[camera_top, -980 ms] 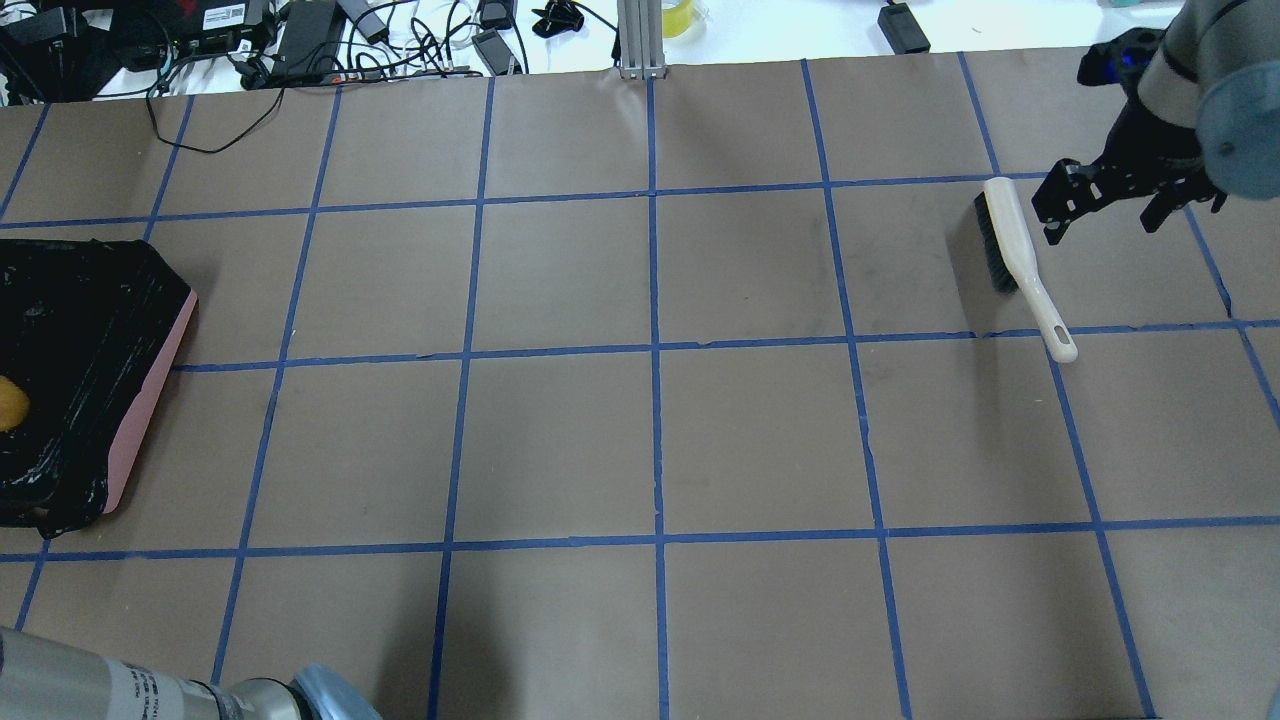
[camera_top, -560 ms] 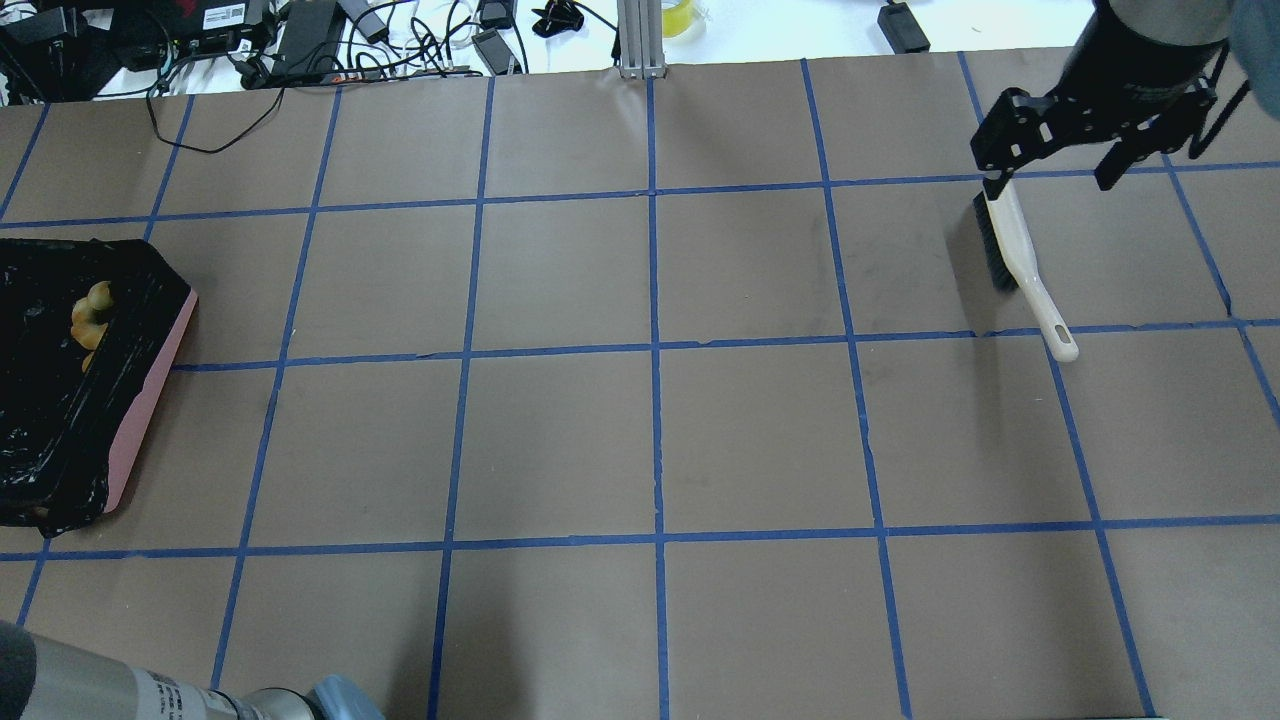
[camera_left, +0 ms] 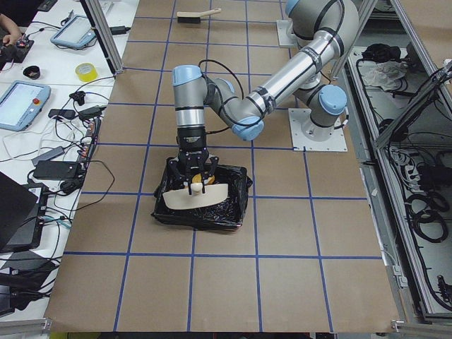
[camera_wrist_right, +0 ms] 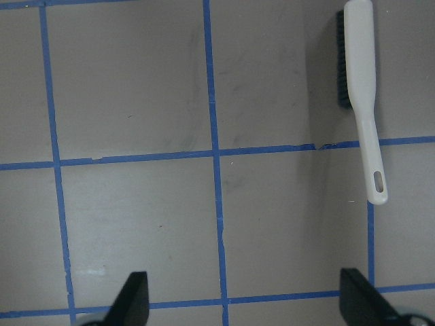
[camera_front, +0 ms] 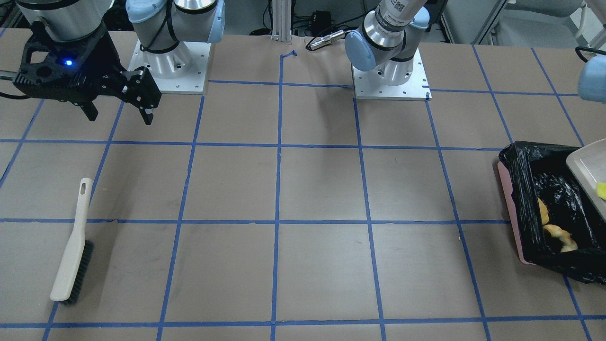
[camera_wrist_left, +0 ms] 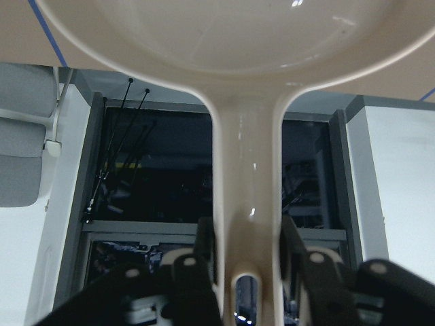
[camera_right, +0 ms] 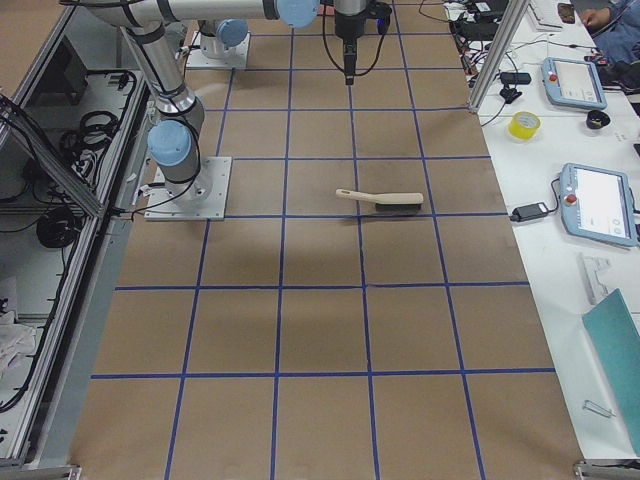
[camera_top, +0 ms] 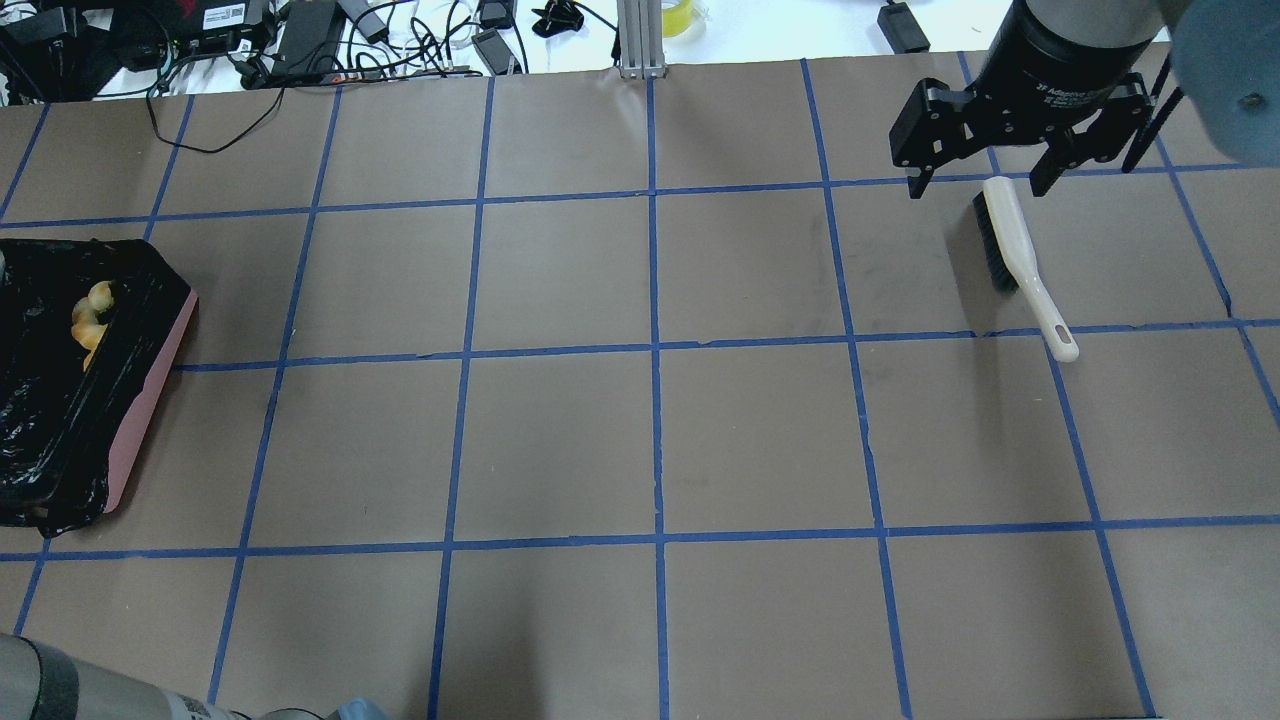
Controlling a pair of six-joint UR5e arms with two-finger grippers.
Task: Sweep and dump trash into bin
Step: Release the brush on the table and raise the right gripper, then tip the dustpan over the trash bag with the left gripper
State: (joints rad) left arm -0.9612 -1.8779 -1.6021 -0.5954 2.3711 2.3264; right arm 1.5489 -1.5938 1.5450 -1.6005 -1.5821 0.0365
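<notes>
The bin (camera_front: 509, 203), a pink tub lined with a black bag, also shows in the overhead view (camera_top: 150, 390). The orange-yellow lump (camera_front: 542, 210) and the cream crescent (camera_front: 561, 237) lie inside it. My left gripper (camera_wrist_left: 248, 255) is shut on the handle of the cream dustpan (camera_front: 587, 168) and holds it tilted over the bin. The yellow-green sponge wedge (camera_front: 601, 190) sits on the dustpan. My right gripper (camera_top: 975, 185) is open and empty, hovering off to the bristle side of the brush (camera_top: 1010, 250), which lies on the table.
The brush also shows in the right wrist view (camera_wrist_right: 360, 68). Cables and power bricks (camera_top: 300, 40) lie beyond the table's far edge. An aluminium post (camera_top: 640, 40) stands at the far middle. The arm bases (camera_front: 388, 71) sit on the robot's side.
My right gripper has moved from the right of the brush to off its bristle side. The orange lump has shifted within the bin and the cream crescent now lies beside it.
</notes>
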